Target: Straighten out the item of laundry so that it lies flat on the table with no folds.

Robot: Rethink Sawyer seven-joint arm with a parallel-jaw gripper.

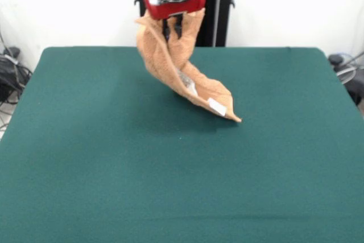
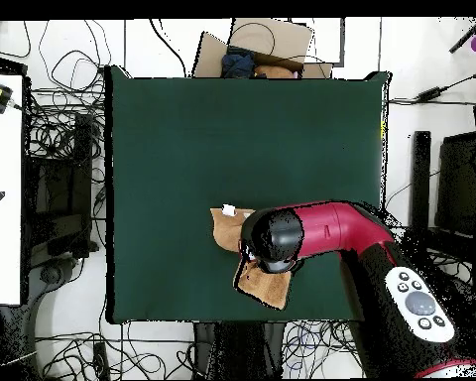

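Note:
The orange-tan towel hangs twisted from my gripper near the far middle of the green table. My gripper is shut on the towel's upper part and holds it off the cloth. The towel's lower corner with a white tag trails down to the right and touches the table. In the overhead view the arm hides most of the towel; a lobe shows to the arm's left and another below it near the table's bottom edge.
Cables and black equipment lie off the table's left and right sides. A cardboard box sits beyond the table's top edge in the overhead view. A white desk stands at the left.

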